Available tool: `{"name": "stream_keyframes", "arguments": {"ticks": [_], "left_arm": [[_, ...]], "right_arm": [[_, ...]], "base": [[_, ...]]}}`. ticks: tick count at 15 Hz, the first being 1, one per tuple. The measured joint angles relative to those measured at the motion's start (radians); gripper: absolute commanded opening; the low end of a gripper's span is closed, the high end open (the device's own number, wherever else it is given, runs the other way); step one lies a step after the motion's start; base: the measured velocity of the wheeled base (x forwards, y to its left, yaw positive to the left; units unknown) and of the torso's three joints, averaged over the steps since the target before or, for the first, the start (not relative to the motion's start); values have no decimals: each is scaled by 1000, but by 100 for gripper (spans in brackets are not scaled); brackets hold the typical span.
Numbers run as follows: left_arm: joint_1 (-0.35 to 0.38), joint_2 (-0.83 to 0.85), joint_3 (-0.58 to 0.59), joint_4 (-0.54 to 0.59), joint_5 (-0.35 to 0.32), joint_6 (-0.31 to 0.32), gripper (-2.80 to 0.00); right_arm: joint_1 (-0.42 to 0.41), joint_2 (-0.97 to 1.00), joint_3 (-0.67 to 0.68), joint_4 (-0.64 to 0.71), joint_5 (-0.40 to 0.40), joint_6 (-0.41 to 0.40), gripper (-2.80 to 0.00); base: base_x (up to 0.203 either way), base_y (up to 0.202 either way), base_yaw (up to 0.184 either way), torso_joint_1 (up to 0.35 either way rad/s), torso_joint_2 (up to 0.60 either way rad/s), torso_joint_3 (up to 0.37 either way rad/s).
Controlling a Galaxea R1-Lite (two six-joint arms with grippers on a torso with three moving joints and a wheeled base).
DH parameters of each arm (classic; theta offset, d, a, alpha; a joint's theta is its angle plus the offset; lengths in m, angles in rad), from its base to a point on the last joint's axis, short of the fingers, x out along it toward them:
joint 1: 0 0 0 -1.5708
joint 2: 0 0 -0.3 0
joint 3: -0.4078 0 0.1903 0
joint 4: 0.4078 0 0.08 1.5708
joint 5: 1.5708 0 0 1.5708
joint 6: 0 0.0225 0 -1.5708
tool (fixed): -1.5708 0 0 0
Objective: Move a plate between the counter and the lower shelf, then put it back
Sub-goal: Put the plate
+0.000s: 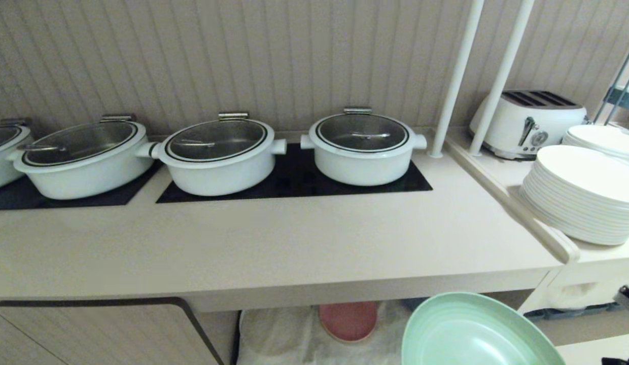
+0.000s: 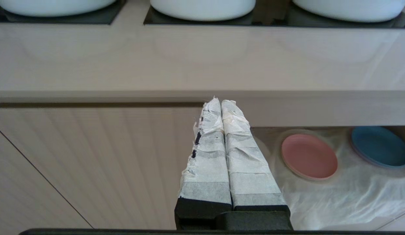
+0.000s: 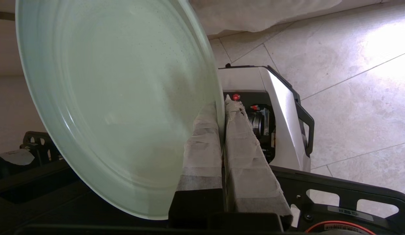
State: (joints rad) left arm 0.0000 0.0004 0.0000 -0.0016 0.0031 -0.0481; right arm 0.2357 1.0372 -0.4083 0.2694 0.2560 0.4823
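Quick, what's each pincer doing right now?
Left pincer: closed, empty, parked in front of the cabinet.
Right pincer: closed on the rim of the green plate.

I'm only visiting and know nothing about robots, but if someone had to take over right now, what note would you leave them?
Right pincer: shut on the rim of the green plate, held in the air below and in front of the counter.
Left pincer: shut, empty, parked in front of the cabinet under the counter.
Lower shelf: a pink plate and a blue plate lie on its white cloth.
Done: the green plate is gripped and off any surface.
Left: set it down at its next spot; I cannot tell which leg of the trip this is.
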Motion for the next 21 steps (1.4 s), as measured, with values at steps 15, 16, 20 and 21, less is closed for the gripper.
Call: {"name": "stream_keyframes", "arguments": {"ticks": [15, 16, 20, 21], "left_arm": [[0, 0, 0, 0, -1, 0, -280], [0, 0, 0, 0, 0, 0, -280], [0, 0, 0, 0, -1, 0, -280], [0, 0, 0, 0, 0, 0, -280]], "right_arm": [[0, 4, -6, 2, 0, 0, -280], [0, 4, -6, 2, 0, 0, -280], [0, 4, -6, 2, 0, 0, -280], [0, 5, -6, 1, 0, 0, -280]], "base": [[0, 0, 0, 130, -261, -133], [0, 0, 0, 87, -173, -86], [0, 0, 0, 49, -105, -47], [0, 0, 0, 0, 0, 0]]}}
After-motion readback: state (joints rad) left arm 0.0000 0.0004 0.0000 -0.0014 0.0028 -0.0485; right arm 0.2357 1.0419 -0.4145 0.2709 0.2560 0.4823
